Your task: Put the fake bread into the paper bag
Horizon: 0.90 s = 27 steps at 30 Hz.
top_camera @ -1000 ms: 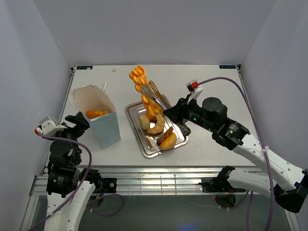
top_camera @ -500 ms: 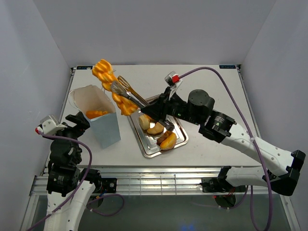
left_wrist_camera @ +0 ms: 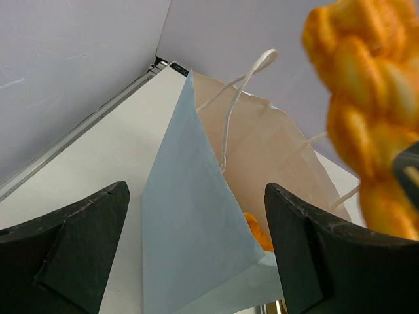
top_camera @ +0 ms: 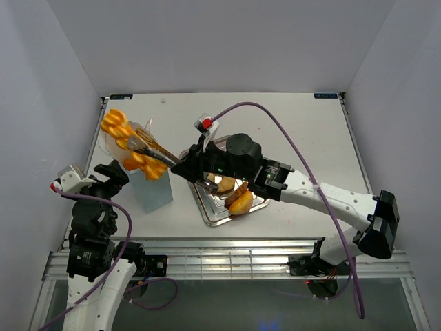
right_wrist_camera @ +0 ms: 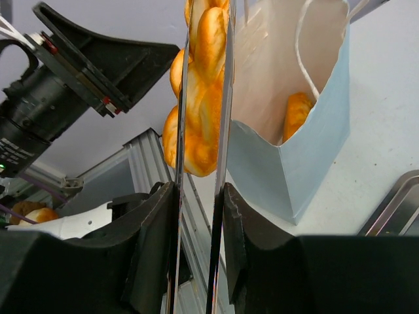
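Note:
My right gripper (top_camera: 185,165) is shut on a pair of metal tongs (top_camera: 155,148). The tongs clamp a twisted orange fake bread (top_camera: 126,141) in the air over the open top of the pale blue paper bag (top_camera: 153,189). In the right wrist view the tongs (right_wrist_camera: 222,131) pinch the twist (right_wrist_camera: 200,98) beside the bag (right_wrist_camera: 308,150), and one pastry (right_wrist_camera: 296,111) lies inside. My left gripper (left_wrist_camera: 195,190) is open and empty, its fingers either side of the bag's near corner (left_wrist_camera: 190,229) without touching it. The twist (left_wrist_camera: 366,98) hangs above right.
The silver metal tray (top_camera: 213,214) sits right of the bag and holds several golden pastries (top_camera: 240,201). Its corner shows in the right wrist view (right_wrist_camera: 393,209). White walls close the table on three sides. The bag's string handles (left_wrist_camera: 229,118) stand above its rim.
My right arm has swung left from over the tray, carrying the tongs and the twisted bread to above the bag's mouth. The left arm and the bag have not moved.

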### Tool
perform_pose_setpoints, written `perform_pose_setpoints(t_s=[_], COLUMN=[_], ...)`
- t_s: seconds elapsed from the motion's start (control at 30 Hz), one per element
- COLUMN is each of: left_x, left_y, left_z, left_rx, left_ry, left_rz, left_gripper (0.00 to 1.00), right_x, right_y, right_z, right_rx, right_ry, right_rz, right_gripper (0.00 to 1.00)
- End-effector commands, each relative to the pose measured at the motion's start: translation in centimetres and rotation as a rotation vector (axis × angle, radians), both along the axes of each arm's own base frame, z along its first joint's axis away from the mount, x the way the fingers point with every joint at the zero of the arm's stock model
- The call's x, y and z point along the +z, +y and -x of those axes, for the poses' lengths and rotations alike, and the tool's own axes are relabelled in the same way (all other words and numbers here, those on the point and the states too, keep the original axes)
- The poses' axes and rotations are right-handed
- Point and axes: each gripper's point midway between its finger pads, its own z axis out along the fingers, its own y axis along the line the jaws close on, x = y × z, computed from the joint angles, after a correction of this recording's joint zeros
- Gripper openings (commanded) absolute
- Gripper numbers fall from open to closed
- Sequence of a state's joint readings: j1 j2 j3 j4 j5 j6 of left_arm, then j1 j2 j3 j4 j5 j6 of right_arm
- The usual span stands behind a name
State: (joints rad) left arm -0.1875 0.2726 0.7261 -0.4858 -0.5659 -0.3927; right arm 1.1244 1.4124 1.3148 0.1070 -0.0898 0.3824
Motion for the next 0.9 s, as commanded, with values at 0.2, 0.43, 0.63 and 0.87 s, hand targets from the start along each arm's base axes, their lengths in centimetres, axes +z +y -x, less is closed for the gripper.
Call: perform_pose_setpoints(t_s=[0.2, 0.43, 0.63, 0.87], left_x=[0.0, 0.1, 0.0, 0.1], left_y=[-0.1, -0.1, -0.1, -0.2], left_z=[0.0, 0.1, 0.1, 0.1], left_rx=[-0.006, -0.007, -0.007, -0.013], left_ry=[-0.003, -0.008, -0.010, -0.012], left_rz=[-0.006, -0.004, -0.003, -0.004], left_gripper=[0.94, 0.94, 0.94, 0.95], right_x=[4.6, 4.2, 4.1, 3.2], right_y=[2.5, 4.9, 5.7, 6.1], right_z=[-0.7, -1.8, -2.8, -3.9], right_rx=[-0.012, -0.009, -0.034, -0.072], right_ry=[-0.065, -0.065, -0.084, -0.101], right_rz=[-0.148, -0.144, -0.133, -0.104], right_gripper=[0.28, 0.29, 0.30, 0.33])
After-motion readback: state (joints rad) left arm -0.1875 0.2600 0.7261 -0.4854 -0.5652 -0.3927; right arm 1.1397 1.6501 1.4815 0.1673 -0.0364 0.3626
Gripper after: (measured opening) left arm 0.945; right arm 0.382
